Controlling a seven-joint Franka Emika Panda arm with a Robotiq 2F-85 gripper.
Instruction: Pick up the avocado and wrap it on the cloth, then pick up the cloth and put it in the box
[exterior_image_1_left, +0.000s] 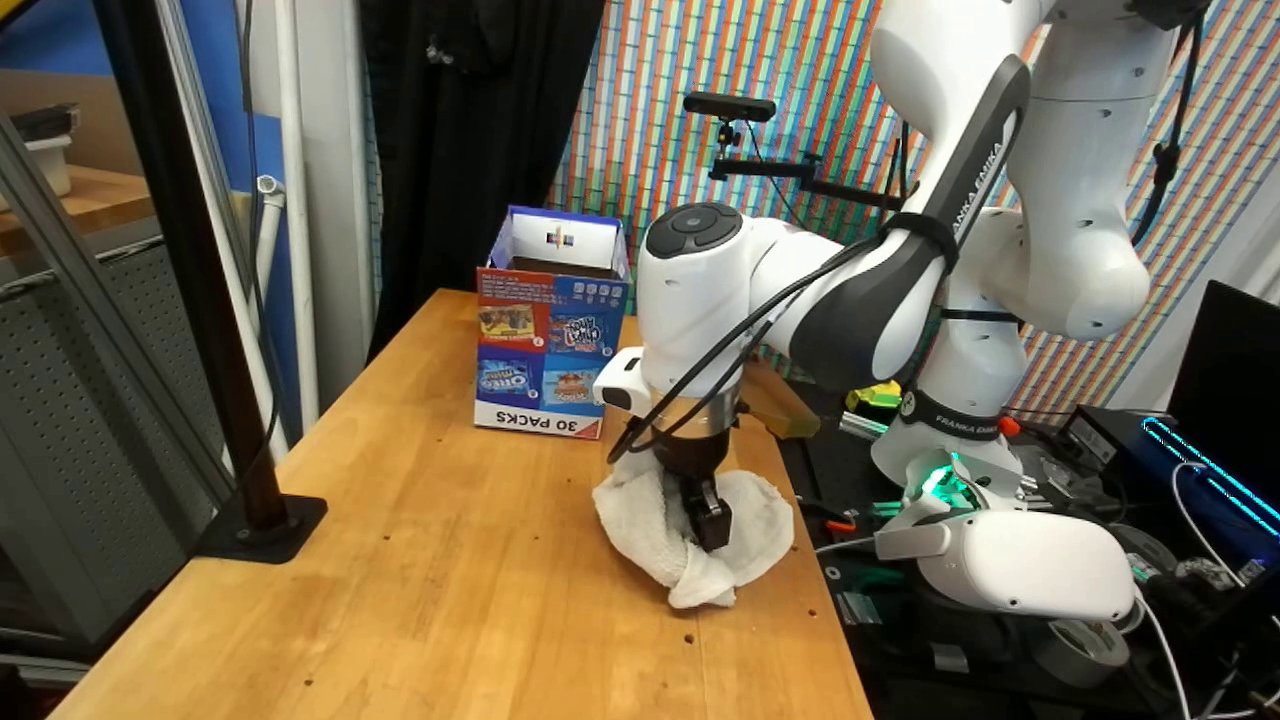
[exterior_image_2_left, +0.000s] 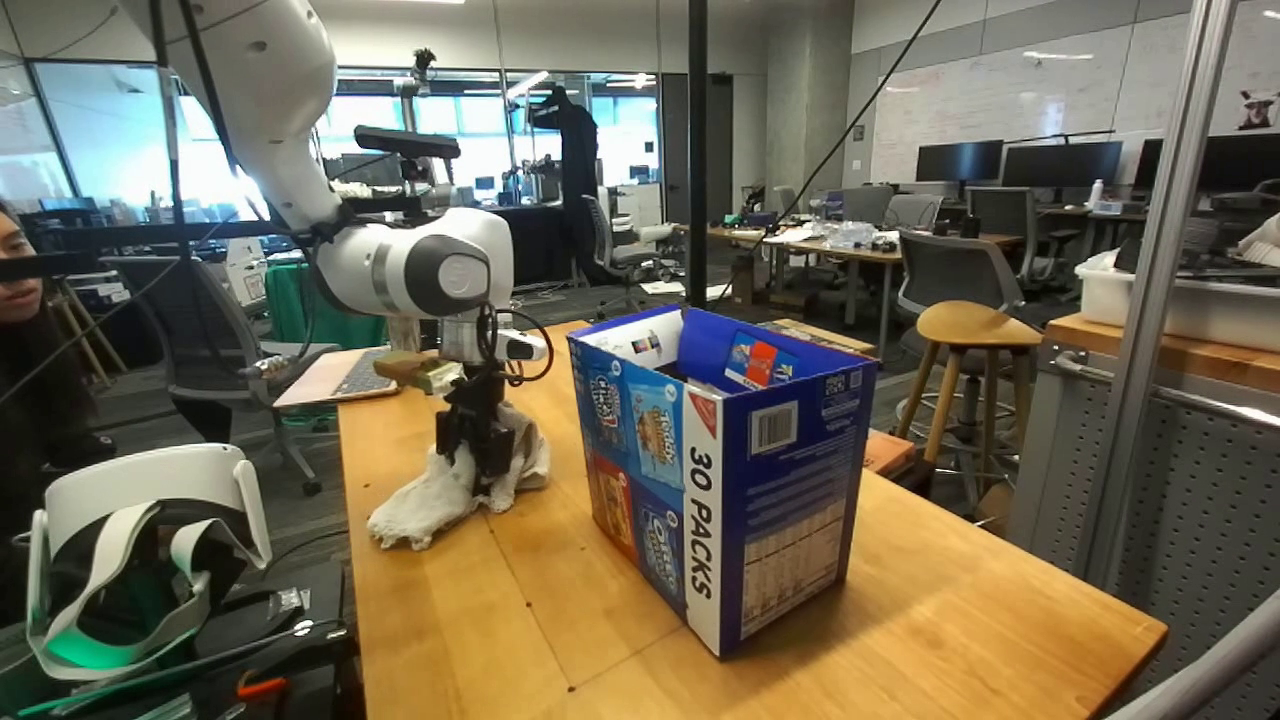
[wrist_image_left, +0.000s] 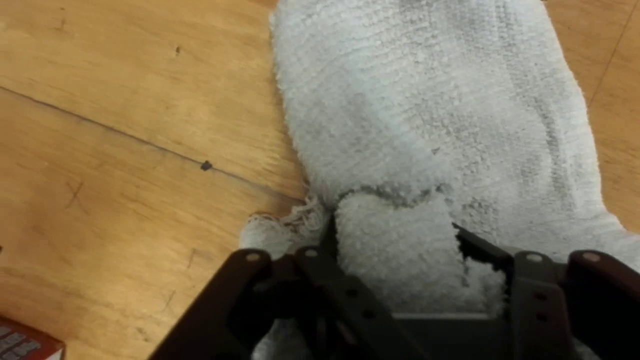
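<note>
Your claw (wrist_image_left: 406, 244) grips the white terry cloth (wrist_image_left: 450, 110) on the wooden table (exterior_image_1_left: 440, 570).
A bunched fold fills its grasp. Nearby stands the open-topped snack box (exterior_image_1_left: 545, 345) — Oreo (exterior_image_1_left: 505, 380), Chips Ahoy! (exterior_image_1_left: 580, 335) and an upside-down "30 PACKS" (exterior_image_1_left: 540, 420) readable in an exterior view — while your Panda base collar (exterior_image_1_left: 955, 424) says "FRANKA EMIKA".
</note>
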